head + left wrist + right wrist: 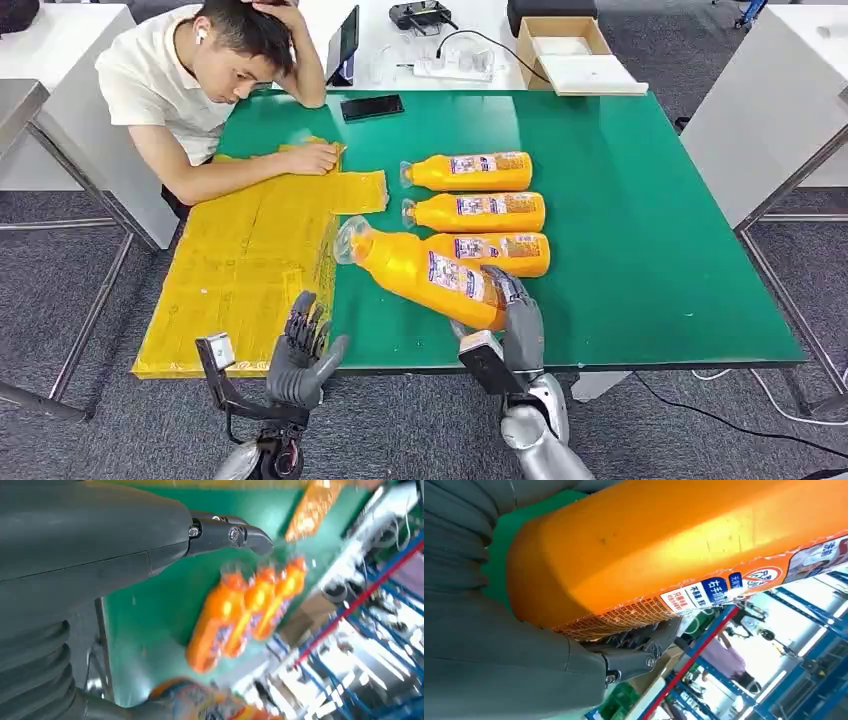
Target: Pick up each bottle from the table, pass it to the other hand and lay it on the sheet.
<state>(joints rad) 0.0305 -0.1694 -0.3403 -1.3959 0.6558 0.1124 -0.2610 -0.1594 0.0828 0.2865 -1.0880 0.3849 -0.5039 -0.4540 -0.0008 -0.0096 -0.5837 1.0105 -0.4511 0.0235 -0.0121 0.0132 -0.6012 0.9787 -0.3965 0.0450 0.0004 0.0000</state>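
Bottle (425,268) gripped in right robot hand (512,315); left robot hand (302,352) spread, holding nothing, beside the sheet (250,262).

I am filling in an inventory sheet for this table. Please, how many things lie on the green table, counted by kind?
Orange bottles: 4, one held by the right hand, three lying
Yellow sheet: 1
Black phone: 1
Total: 6

Four orange bottles (470,172); yellow sheet (250,260)
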